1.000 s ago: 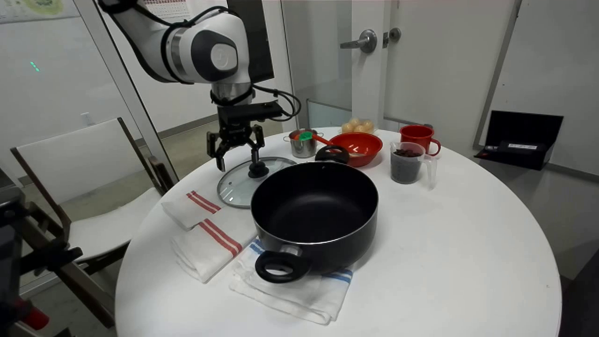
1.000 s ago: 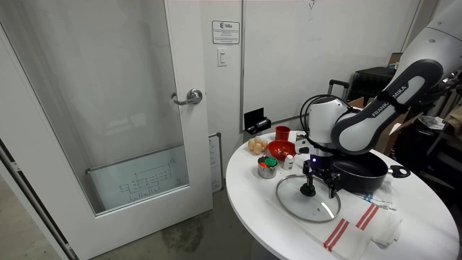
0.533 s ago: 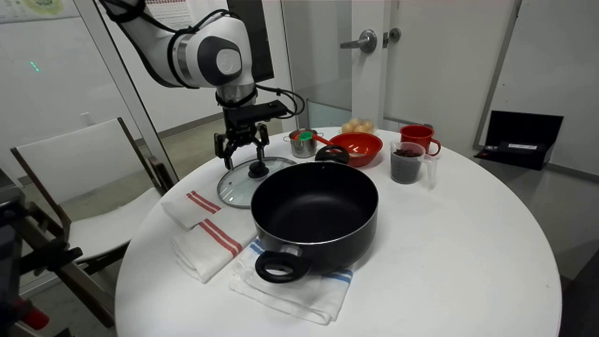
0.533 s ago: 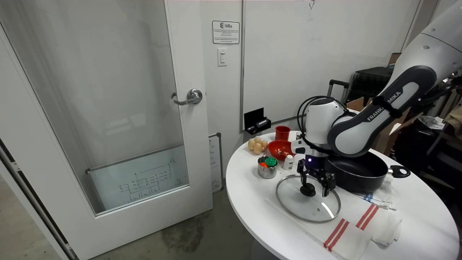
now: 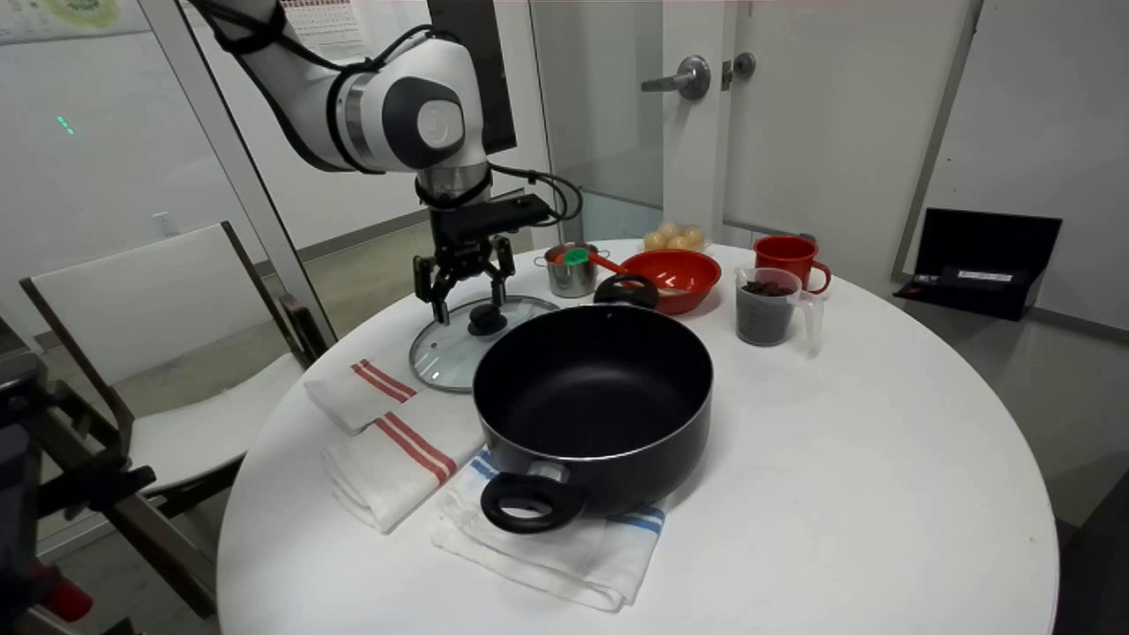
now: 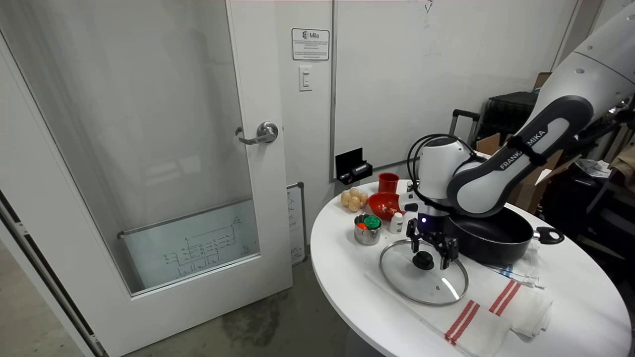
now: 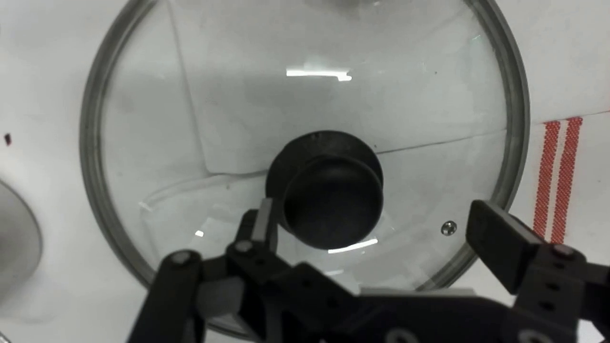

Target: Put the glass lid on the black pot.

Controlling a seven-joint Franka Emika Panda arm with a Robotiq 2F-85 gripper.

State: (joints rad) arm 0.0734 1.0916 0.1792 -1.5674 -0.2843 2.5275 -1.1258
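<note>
Low over the glass lid (image 5: pixel 452 353), the gripper (image 5: pixel 470 304) hangs with its fingers (image 7: pixel 495 243) spread wide! The lid lies flat, left of the black pot (image 5: pixel 635 476) and farther back in an exterior view. Over to the wrist view: the dark knob (image 7: pixel 333 202) shows between those fingers, closer to the left-hand one (touching or not, I can't tell). The pot stands on a blue-striped towel (image 5: pixel 564 560), a red bowl (image 5: pixel 690 300) on the far side.

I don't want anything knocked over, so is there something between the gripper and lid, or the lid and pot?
Nothing visible on either path: the open gripper hangs above the lid, which lies beside the pot. The lid probably needs lifting above the pot first.
</note>
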